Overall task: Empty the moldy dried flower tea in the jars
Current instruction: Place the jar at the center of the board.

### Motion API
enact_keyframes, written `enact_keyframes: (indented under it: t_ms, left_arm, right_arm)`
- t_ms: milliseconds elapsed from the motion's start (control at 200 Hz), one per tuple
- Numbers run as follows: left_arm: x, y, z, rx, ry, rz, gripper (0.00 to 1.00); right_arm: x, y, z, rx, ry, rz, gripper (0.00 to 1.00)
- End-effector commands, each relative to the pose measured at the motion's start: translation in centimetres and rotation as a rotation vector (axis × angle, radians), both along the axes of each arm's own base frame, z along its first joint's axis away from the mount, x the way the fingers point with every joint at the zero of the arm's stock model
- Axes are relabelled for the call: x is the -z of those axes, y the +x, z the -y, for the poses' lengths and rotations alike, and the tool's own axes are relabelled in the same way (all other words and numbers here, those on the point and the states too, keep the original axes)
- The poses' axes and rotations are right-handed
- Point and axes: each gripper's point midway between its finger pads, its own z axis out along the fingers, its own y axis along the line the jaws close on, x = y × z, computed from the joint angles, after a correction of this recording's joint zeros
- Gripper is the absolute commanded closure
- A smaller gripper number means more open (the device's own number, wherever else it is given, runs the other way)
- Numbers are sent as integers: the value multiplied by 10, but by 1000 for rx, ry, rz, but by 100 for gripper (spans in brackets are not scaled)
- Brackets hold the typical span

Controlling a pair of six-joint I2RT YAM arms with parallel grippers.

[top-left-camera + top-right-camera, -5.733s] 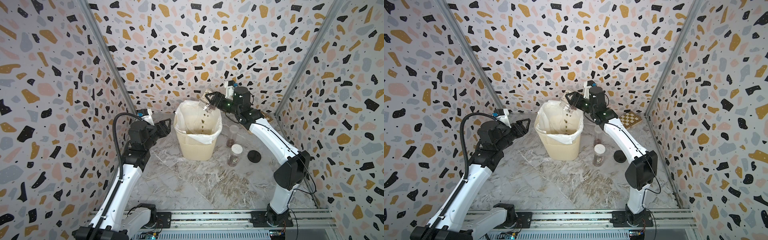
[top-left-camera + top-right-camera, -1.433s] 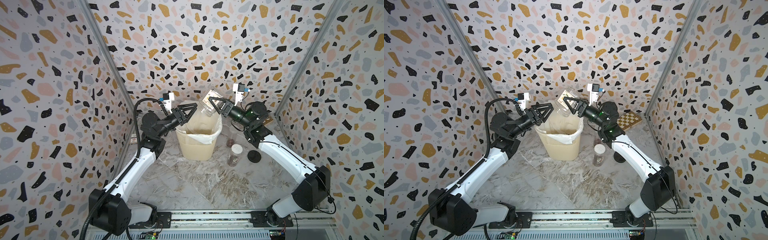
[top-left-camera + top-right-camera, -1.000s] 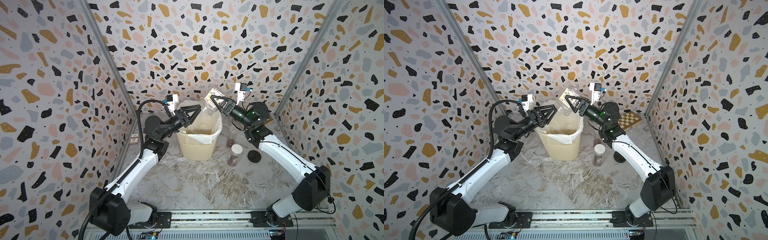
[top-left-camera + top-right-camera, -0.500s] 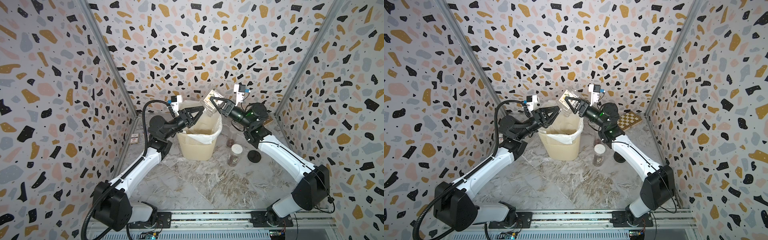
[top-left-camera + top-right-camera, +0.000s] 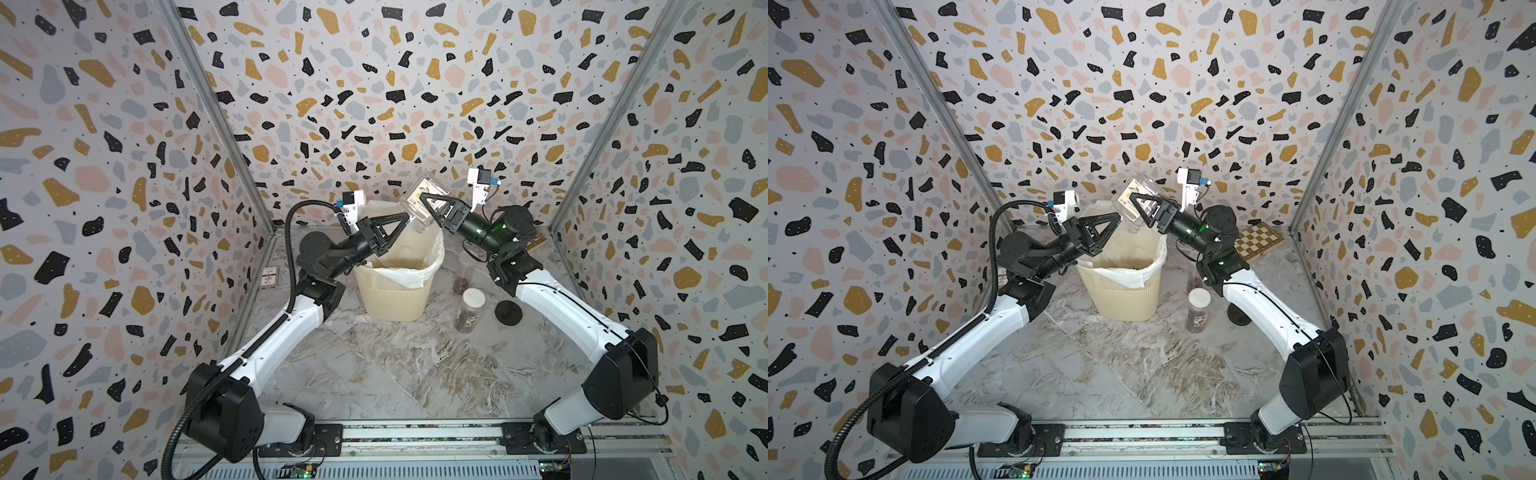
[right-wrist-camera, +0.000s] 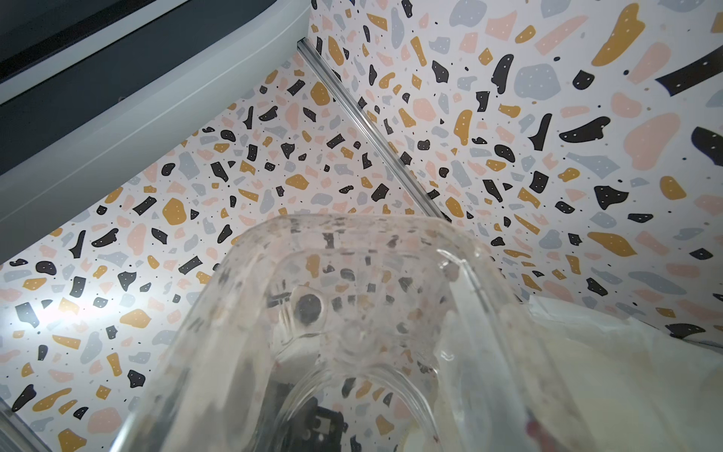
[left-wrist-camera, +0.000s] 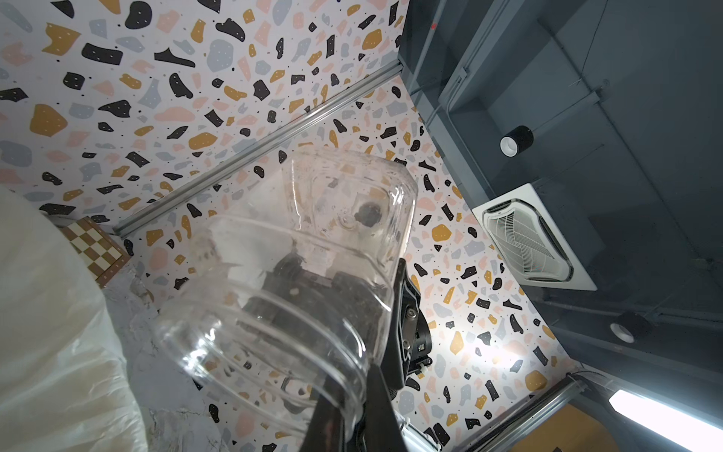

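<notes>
From where I stand, everything centres on the cream ribbed plastic bin (image 5: 392, 297) lined with a white bag (image 5: 413, 275), set toward the back of the grey marbled tabletop (image 5: 374, 374). Above its opening the right gripper (image 5: 426, 205) clamps the body of a squat clear plastic jar (image 5: 430, 189) with a paper label. The jar is tilted so its lidless threaded mouth points down into the bag, and its walls look almost bare. The left gripper (image 5: 405, 217) reaches over the bin's rim from the opposite side, its fingers (image 7: 385, 407) closed on the thin rim of that mouth. The jar takes up part of both wrist views, and the wall and the bag show around it. On the right arm's side of the bin two more jars stand close together: a tall slim clear tube jar (image 5: 466, 266) and, nearer me, a clear jar with a white lid (image 5: 473, 309). Each holds a shallow layer of dark reddish-brown dried flower tea (image 5: 460, 286). Just beyond them, farther from the bin, a round black lid (image 5: 508, 311) lies flat. In a top view the right forearm (image 5: 1258, 307) hides part of the tube jar and part of the black lid. A wooden chessboard (image 5: 1260, 241) lies behind that arm, and a small flat card (image 5: 269, 277) lies on the bin's other side, by the wall.
</notes>
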Motion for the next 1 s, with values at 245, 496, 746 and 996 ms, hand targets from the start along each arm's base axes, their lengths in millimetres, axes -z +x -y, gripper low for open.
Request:
enact_keyframes:
  t_ms: [245, 496, 746, 996]
  left_arm:
    - [-27, -15, -6, -9, -44, 153, 100]
    - [-34, -15, -14, -39, -51, 183, 100]
    - [-45, -3, -24, -62, -53, 172, 100]
    - [-46, 11, -64, -232, 173, 134, 100]
  right_arm:
    - [-15, -13, 16, 10, 12, 87, 0]
    - [-17, -4, 52, 86, 24, 96, 0]
    - [-3, 11, 88, 131, 33, 44, 0]
    - [12, 12, 116, 241, -73, 24, 0]
